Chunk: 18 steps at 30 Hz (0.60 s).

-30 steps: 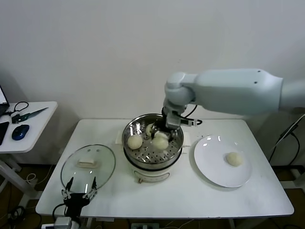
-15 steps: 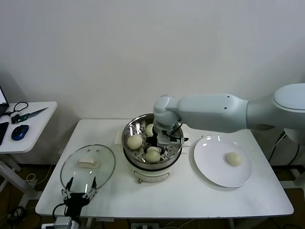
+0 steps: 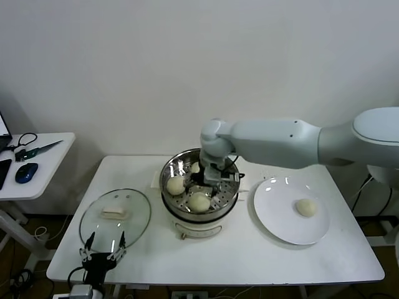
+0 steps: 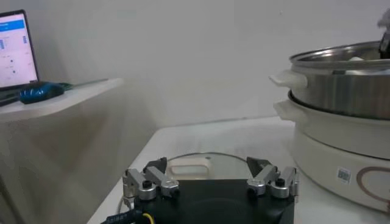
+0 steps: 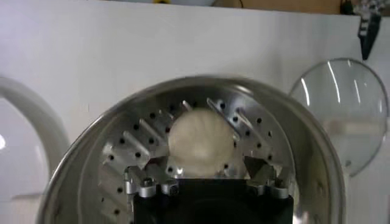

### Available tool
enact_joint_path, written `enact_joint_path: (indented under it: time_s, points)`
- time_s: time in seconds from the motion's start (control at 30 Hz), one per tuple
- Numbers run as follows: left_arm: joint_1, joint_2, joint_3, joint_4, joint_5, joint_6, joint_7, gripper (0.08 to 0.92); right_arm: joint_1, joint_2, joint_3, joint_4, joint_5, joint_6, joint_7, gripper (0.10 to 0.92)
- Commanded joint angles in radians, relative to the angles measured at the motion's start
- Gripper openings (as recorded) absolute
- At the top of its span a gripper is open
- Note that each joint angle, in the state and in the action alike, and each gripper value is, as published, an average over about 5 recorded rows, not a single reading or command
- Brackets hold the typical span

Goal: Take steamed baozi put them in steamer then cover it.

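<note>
Head view showed our right tool (image 3: 211, 184) inside the steamer (image 3: 229, 198), jaws spread and a baozi (image 5: 201, 144) released just below them. Three lay inside. Next: the fourth baozi (image 3: 305, 207), on the plate (image 3: 274, 215) well right. Left tool (image 3: 103, 246) idle, released.

Head camera is looking down over the table (image 3: 249, 261); both wrist cameras, low and close, are sharing the steamer (image 3: 199, 196) (image 4: 341, 85) (image 5: 195, 122).
</note>
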Motion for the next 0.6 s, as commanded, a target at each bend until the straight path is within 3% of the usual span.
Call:
enact_joint_path:
  time_s: [0.03,0.27,0.43,0.6]
  points:
    - [0.000,0.001,0.000,-0.001,0.000,0.000,0.000,0.823,0.244,-0.123,-0.118,-0.090,0.304,0.026,-0.103,0.823]
    - [-0.004,0.003,0.001,0.000,-0.003,0.000,0.000,0.823,0.394,-0.390,-0.346,-0.058,0.512,-0.331,-0.224,0.823]
    - [-0.013,0.004,0.001,0.002,-0.014,0.003,0.001,0.823,0.293,-0.585,-0.355,-0.021,0.457,-0.533,-0.168,0.823]
    - [-0.020,0.002,0.002,0.001,-0.015,0.008,0.003,0.823,0.110,-0.671,-0.251,-0.025,0.409,-0.649,-0.119,0.823]
